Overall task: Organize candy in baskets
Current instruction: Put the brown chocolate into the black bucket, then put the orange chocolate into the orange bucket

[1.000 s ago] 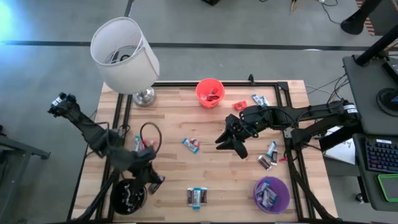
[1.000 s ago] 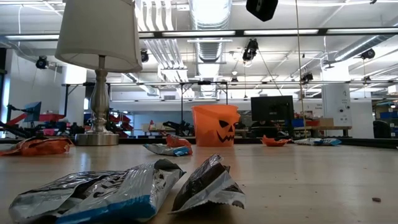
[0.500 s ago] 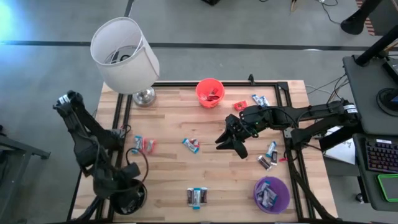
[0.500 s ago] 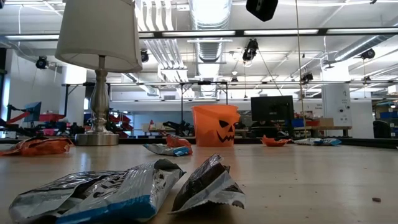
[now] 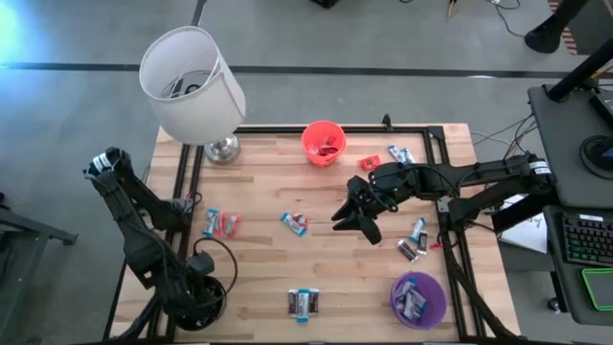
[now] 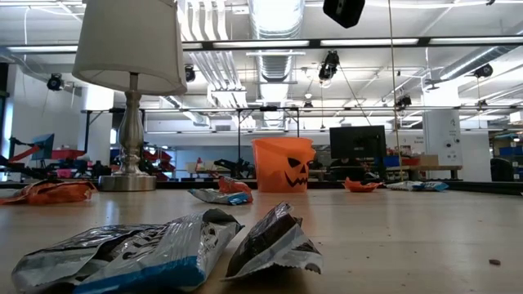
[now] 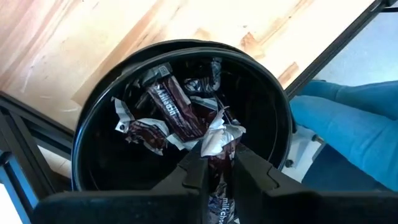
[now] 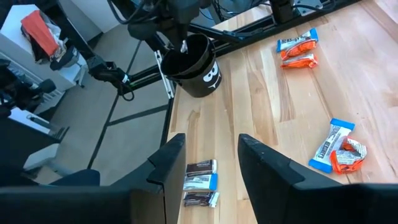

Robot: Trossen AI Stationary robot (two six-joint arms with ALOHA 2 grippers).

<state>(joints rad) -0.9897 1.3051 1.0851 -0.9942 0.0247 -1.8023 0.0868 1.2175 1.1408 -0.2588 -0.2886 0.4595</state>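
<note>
— Where is your left claw?

— My left gripper (image 7: 217, 177) hangs over the black basket (image 5: 198, 302) in the lower left of the overhead frame. My fingers stand narrow, pinching a dark brown candy (image 7: 219, 163) with a crinkled silver end, its tip over the basket's mouth.

— What lies inside that basket?

— More dark brown wrappers (image 7: 171, 106) with white lettering and torn silver edges, heaped on the bottom.

— And your other claw?

— My right gripper (image 5: 352, 218) waits above the middle of the table (image 5: 335, 278), right of centre in the overhead frame, fingers partly open and empty.

— The rest of the candy?

— A light blue and red pair (image 5: 219, 223) lies left of centre. A blue and red piece (image 5: 294, 223) lies near the middle. Three flat bars (image 5: 305, 304), dark and light blue, lie side by side at the bottom centre. A red piece (image 5: 370, 163) and a blue one (image 5: 400, 154) sit upper right, beside the orange basket (image 5: 323, 143), which holds red candy. Silver and dark pieces (image 5: 414, 240) lie at the right edge, above the purple basket (image 5: 419, 298), which holds blue and silver wrappers.

— The orange basket's look?

— In the table-level frame it carries a black jack-o'-lantern face (image 6: 296, 169).
</note>
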